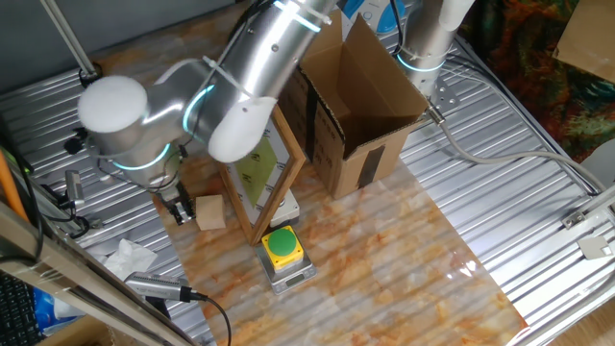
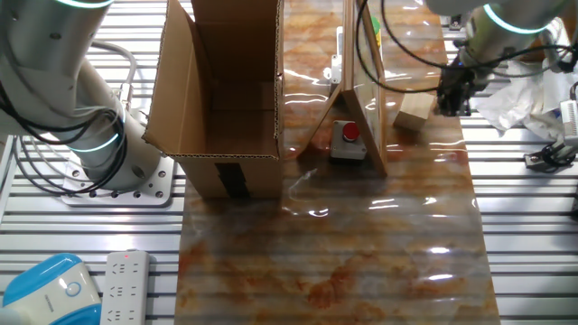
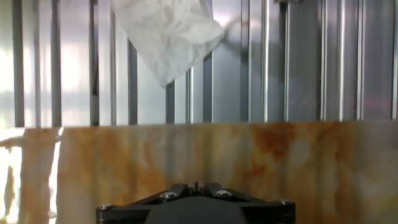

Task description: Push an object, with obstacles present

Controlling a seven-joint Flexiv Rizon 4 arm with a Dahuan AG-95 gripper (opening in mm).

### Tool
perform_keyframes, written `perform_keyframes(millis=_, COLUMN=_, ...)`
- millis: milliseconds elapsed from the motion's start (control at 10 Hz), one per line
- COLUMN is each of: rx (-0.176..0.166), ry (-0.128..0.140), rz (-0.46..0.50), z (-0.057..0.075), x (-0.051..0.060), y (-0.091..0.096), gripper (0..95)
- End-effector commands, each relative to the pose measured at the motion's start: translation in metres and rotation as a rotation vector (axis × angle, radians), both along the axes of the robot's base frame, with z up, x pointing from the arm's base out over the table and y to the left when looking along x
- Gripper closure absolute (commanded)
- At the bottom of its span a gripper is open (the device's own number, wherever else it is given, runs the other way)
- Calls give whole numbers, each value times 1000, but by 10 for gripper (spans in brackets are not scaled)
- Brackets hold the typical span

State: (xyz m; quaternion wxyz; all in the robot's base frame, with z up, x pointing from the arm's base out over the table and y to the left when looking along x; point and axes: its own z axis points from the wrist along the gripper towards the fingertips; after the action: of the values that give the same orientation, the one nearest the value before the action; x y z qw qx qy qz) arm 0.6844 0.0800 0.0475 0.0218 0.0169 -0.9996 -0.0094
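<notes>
The table (image 1: pixel 538 163) is ribbed grey metal, with a glossy orange-and-cream marbled sheet (image 1: pixel 384 269) laid across its middle. A white power strip (image 2: pixel 125 289) and a blue-and-white device (image 2: pixel 50 287) lie near its edge in the other fixed view, and a crumpled white tissue (image 1: pixel 130 258) sits on the ribs beside the sheet. No writing can be read anywhere.

The silver arm (image 1: pixel 259 72) reaches down over the sheet's edge, its wrist bent so the black tool (image 1: pixel 178 209) points at the table. Its fingers are pressed together.

A large open cardboard box (image 1: pixel 360 106) with black tape stands on the sheet. Beside it leans the wooden-framed white board (image 1: pixel 261 178) with its yellow-green diamond. The yellow-and-green push-button (image 1: pixel 283 252) on its grey base sits just before the board. The small wooden cube (image 1: pixel 209 211) rests just beside the tool, between it and the board's frame.
</notes>
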Motion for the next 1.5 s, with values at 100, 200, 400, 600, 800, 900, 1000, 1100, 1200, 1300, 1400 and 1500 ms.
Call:
perform_keyframes(millis=100, rx=-3, ry=13, rz=29, z=5, x=6, y=-13, gripper=950)
perform_keyframes(millis=200, rx=-7, ry=25, rz=48, z=8, x=8, y=-22, gripper=950)
perform_keyframes(millis=400, rx=-1, ry=101, rz=102, z=15, x=12, y=-54, gripper=950)
perform_keyframes(millis=600, rx=-8, ry=93, rz=102, z=11, x=10, y=-71, gripper=950)
perform_keyframes(millis=800, rx=-7, ry=64, rz=53, z=6, x=10, y=-83, gripper=950)
perform_keyframes(millis=900, rx=-8, ry=34, rz=43, z=3, x=11, y=-90, gripper=950)
perform_keyframes(millis=1000, rx=-5, ry=8, rz=46, z=0, x=15, y=-98, gripper=950)
perform_keyframes(millis=1100, rx=-5, ry=2, rz=73, z=1, x=20, y=-100, gripper=950)
perform_keyframes(millis=1200, rx=0, ry=-4, rz=113, z=4, x=25, y=-100, gripper=950)
perform_keyframes(millis=1300, rx=8, ry=-4, rz=163, z=6, x=31, y=-99, gripper=950)
perform_keyframes(millis=1400, rx=11, ry=-5, rz=187, z=8, x=35, y=-99, gripper=950)
perform_keyframes(millis=1500, rx=1, ry=-7, rz=149, z=8, x=36, y=-98, gripper=950)
